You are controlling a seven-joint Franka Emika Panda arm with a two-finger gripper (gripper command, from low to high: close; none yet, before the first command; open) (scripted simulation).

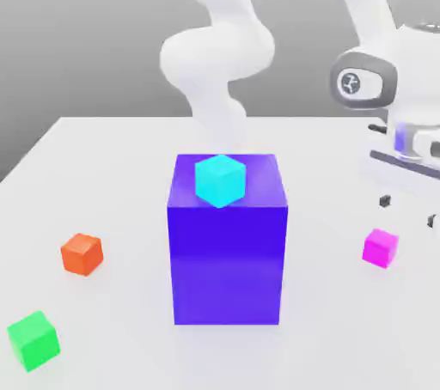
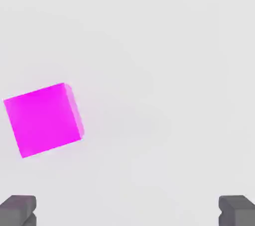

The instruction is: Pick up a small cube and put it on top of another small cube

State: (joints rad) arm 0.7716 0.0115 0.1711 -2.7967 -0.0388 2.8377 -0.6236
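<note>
The white desk (image 1: 103,173) carries everything, and the tall purple block (image 1: 227,251) standing near its middle serves as the landmark. Behind the purple block the white robot arm (image 1: 219,53) rises in a curve, and its hand comes down on the exterior view's right of the block, above the desk surface. The fingers (image 1: 408,211) hang there as two small dark tips set wide apart, with nothing between them; in the hand view the two grey fingertips (image 2: 19,210) sit at opposite corners of the frame with bare desk between them. On top of the purple block, toward its front edge, rests a cyan cube (image 1: 220,180), touching the block's upper face. The small cube (image 1: 380,247), magenta-pink, lies on the desk to the exterior view's right of the purple block, well apart from it, and just below the open fingers without touching them; in the hand view the same small cube (image 2: 44,119) sits flat on the desk, turned slightly askew, off to one side of the gap between the fingers. An orange cube (image 1: 82,254) lies on the desk to the exterior view's left of the purple block, and a green cube (image 1: 34,340) lies farther out on that same side, nearer the camera.
</note>
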